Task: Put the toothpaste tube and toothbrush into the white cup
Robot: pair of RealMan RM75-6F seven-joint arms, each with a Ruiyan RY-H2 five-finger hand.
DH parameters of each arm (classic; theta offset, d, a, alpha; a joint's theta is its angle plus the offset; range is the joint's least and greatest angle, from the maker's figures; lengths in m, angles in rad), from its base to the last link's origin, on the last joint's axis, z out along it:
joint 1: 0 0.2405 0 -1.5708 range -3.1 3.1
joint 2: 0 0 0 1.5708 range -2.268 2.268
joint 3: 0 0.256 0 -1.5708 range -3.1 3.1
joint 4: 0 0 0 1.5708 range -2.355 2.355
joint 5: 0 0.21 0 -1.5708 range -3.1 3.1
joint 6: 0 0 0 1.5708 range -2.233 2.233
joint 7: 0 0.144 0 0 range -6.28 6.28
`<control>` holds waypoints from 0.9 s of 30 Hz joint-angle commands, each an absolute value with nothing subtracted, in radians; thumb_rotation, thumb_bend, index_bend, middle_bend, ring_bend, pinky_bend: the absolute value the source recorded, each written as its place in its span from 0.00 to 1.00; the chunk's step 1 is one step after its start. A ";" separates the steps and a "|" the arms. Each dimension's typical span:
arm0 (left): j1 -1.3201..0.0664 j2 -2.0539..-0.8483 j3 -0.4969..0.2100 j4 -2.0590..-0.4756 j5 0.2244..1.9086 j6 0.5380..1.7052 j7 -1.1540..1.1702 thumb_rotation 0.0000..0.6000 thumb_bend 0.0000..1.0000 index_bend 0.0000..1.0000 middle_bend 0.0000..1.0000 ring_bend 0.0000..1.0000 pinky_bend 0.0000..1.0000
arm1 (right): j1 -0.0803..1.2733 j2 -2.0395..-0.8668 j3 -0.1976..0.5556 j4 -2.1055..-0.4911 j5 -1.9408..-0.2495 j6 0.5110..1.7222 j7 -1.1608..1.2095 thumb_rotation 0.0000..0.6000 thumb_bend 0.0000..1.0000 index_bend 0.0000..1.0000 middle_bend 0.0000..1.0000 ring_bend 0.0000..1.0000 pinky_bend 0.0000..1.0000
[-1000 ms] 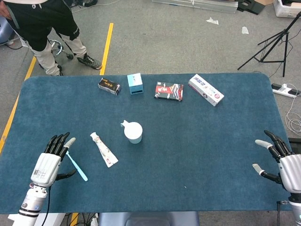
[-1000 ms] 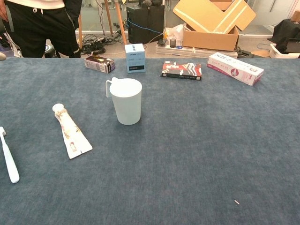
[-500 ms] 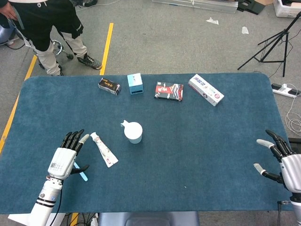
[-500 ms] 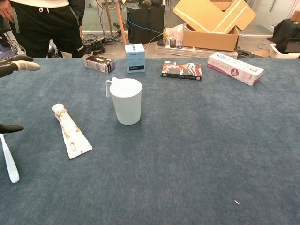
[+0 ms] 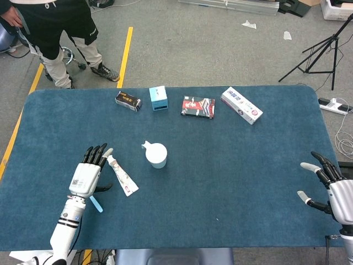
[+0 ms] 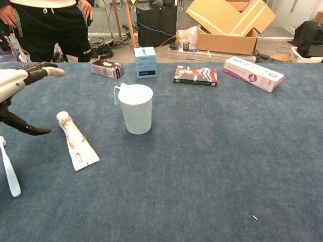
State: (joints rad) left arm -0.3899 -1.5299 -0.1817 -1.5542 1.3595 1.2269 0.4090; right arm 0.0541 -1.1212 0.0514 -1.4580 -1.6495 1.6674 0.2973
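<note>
My left hand (image 5: 87, 175) is spread wide, holding nothing (right hand (image 5: 331, 187) too), just beside the flat, patterned toothpaste tube (image 5: 122, 174).

One white cup (image 6: 137, 108), one toothpaste tube (image 6: 76, 141) and one toothbrush (image 6: 9, 170) are lying on the table (image 5: 231, 176). Four small boxes are sitting along its far edge: dark (image 5: 128, 101), light blue (image 5: 158, 98), red-and-black (image 5: 198, 107), white-and-pink (image 5: 241, 105). Two hands are showing, the left hand (image 5: 86, 176) and the right hand (image 5: 333, 190).

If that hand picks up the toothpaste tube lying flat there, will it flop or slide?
The toothpaste tube looks flattened and partly squeezed, so it would probably bend somewhat. It seems light. Lying flat on the carpeted table, it probably won't roll or slide much.
</note>
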 commanded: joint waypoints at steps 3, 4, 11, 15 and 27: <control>-0.432 -1.559 -0.208 -1.543 1.307 1.189 0.451 1.00 0.00 0.03 0.00 0.00 0.00 | 0.055 -1.121 0.052 -1.458 -1.647 1.664 0.297 1.00 0.12 0.30 0.13 0.16 0.52; -0.441 -1.565 -0.212 -1.543 1.293 1.182 0.461 1.00 0.00 0.03 0.00 0.00 0.00 | 0.055 -1.121 0.052 -1.458 -1.647 1.663 0.297 1.00 0.12 0.30 0.13 0.16 0.52; -0.491 -1.611 -0.241 -1.526 1.208 1.157 0.529 1.00 0.00 0.00 0.00 0.00 0.00 | 0.054 -1.119 0.050 -1.457 -1.651 1.664 0.301 1.00 0.13 0.30 0.13 0.16 0.52; -0.517 -1.638 -0.248 -1.498 1.168 1.148 0.570 1.00 0.00 0.00 0.00 0.00 0.00 | 0.054 -1.119 0.050 -1.456 -1.652 1.666 0.303 1.00 0.12 0.30 0.13 0.16 0.52; -0.585 -1.693 -0.262 -1.451 1.065 1.131 0.653 1.00 0.00 0.00 0.00 0.00 0.00 | 0.056 -1.119 0.049 -1.455 -1.654 1.661 0.303 1.00 0.12 0.30 0.13 0.16 0.52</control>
